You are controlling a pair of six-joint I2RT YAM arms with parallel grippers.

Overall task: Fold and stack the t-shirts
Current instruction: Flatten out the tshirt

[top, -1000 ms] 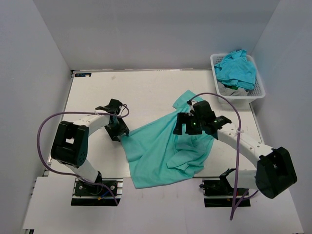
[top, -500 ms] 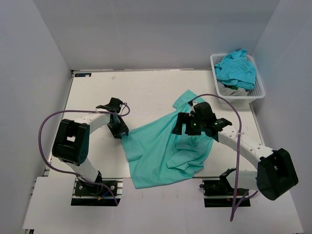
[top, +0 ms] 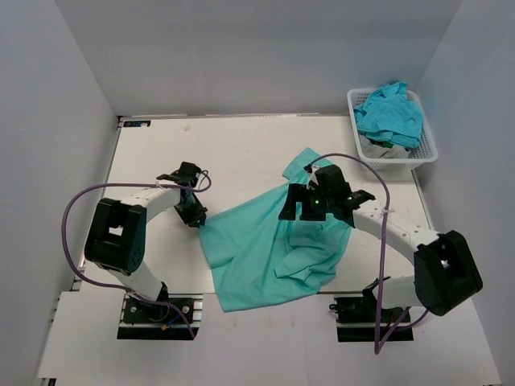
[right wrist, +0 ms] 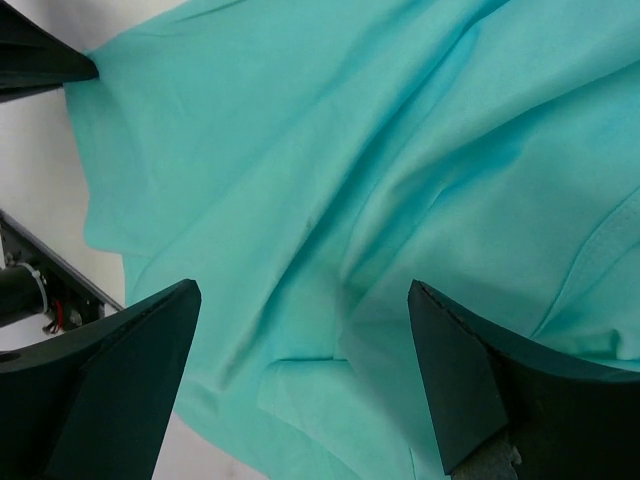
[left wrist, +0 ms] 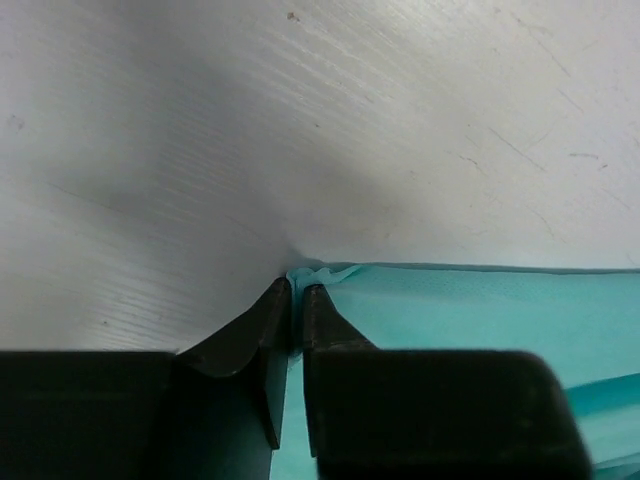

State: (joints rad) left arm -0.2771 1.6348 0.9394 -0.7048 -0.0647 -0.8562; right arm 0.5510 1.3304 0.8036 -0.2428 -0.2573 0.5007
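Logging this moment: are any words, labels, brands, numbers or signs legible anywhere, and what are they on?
No text can be read in any view.
Dark strip at the far left corner of the table: possibly a label, too small to read.
t-shirt on the table: plain, no print or label showing.
t-shirts in the basket: no print visible; the white basket shows no marking.

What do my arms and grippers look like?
The left arm and right arm are white links with bulky black joints, each trailing a purple cable. The left gripper and right gripper are black; the right shows a green light. Fingers are dark wedges.
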